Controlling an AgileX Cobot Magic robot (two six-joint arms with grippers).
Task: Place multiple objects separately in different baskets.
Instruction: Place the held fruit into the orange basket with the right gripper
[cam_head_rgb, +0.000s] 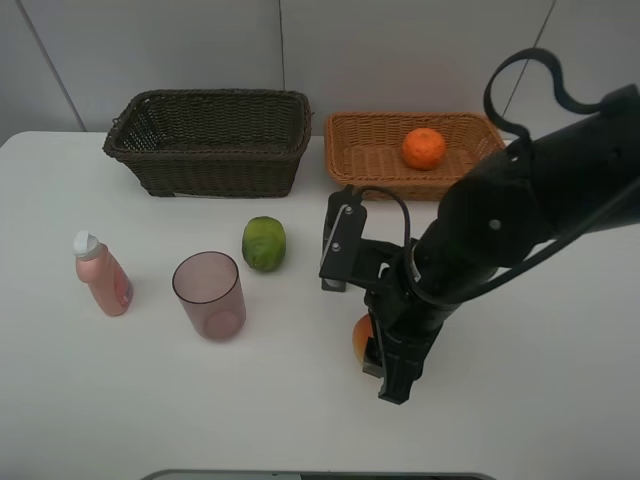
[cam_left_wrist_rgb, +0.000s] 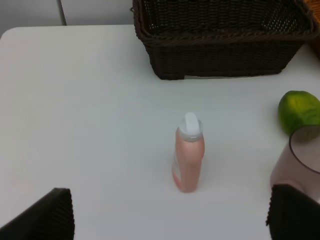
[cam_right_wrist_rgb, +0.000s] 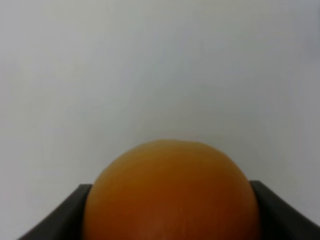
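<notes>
**Right pincer closed on a red-orange fruit; left pincer open and empty**

Right gripper (cam_head_rgb: 376, 352): points down over the near middle of the white table (cam_head_rgb: 150, 410); its two dark fingers (cam_right_wrist_rgb: 282, 212) are closed on either side of the red-orange round fruit (cam_right_wrist_rgb: 172, 195); in the right wrist view the fruit fills the gap between the fingers, with bare table beyond it; whether the fruit rests on the table or hangs clear of it cannot be told.

Left gripper (cam_left_wrist_rgb: 172, 220): seen only in the left wrist view; jaws spread wide, nothing between them; the pink white-capped bottle (cam_left_wrist_rgb: 189, 160) stands upright ahead of it, apart from both fingertips.

Items on the table, exterior high view: the bottle stands at the left; the translucent mauve cup (cam_head_rgb: 208, 295) stands upright just to its right, mouth up, apart from it; the green round fruit (cam_head_rgb: 264, 243) lies behind and to the right of the cup, near it but not touching; the right arm and the gripped fruit are further right, well apart from the green fruit.

Baskets, at the far edge of the table: the dark brown wicker basket (cam_head_rgb: 210, 172) sits on the left, deep, with nothing visible inside; the orange-tan wicker basket (cam_head_rgb: 350, 150) sits just beside it on the right, shallower; the orange mandarin (cam_head_rgb: 424, 148) lies inside the orange-tan basket, toward its right half.
</notes>
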